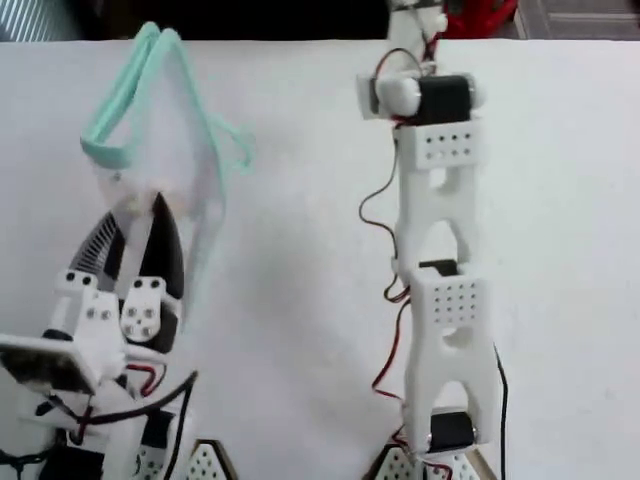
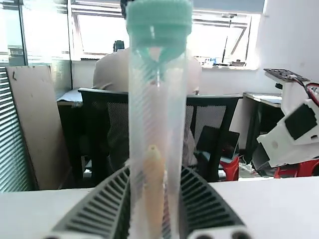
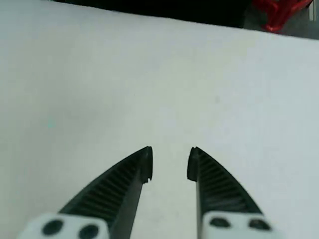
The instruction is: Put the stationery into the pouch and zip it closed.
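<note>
The left claw (image 1: 143,207) is clenching on the pouch (image 1: 165,130). Its two ribbed black fingers (image 2: 99,209) are pressing the clear plastic from either side at the end nearest the wrist. From that grip the pouch is reaching away from the claw toward the far side of the counter (image 1: 300,200), with its teal zip edge (image 1: 125,95) at the far end. From above, the teal edge is showing as two strips running side by side and meeting at a point; whether the zip is done up I cannot tell. Through the clear wall, a pale orange stick-shaped stationery piece (image 2: 153,184) is lying inside the pouch, just beyond the fingertips. What kind of piece it is I cannot tell. Behind the claw, the left arm (image 1: 90,330) is sitting at the near left corner of the counter.

The right claw (image 3: 170,162) is grasping nothing. Its dark ribbed jaws are standing a little apart, with a narrow gap between the tips, and are pointing over bare white counter toward the far edge. The right arm (image 1: 437,290) is stretching straight out from its base at the near edge toward the far edge, well apart from the pouch. Red wires (image 1: 385,290) are looping along its side.
</note>
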`<state>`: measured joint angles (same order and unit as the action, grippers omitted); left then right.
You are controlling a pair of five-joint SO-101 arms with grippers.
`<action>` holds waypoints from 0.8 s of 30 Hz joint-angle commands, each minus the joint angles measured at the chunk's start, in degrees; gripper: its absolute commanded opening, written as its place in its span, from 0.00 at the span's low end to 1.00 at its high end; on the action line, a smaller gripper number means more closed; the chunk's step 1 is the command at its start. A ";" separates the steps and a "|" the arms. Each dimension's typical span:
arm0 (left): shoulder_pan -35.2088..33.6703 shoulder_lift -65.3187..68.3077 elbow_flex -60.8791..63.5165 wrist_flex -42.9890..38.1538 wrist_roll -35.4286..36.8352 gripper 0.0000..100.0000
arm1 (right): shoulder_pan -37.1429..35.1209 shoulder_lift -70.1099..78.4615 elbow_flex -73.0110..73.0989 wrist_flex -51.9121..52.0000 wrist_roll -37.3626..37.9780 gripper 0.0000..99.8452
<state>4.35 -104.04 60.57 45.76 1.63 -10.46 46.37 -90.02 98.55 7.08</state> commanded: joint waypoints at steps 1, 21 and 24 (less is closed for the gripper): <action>6.37 1.27 -5.36 0.09 -0.44 0.02 | 0.22 -7.52 -2.29 0.31 11.25 0.12; 16.92 37.23 -49.14 18.73 -5.98 0.02 | 4.00 -35.82 17.49 0.40 15.47 0.14; 16.92 37.23 -48.09 18.73 -6.24 0.02 | -2.33 -40.13 27.34 0.13 15.21 0.16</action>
<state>20.79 -67.47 14.77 64.57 -4.09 -7.56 11.56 -69.89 98.55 22.99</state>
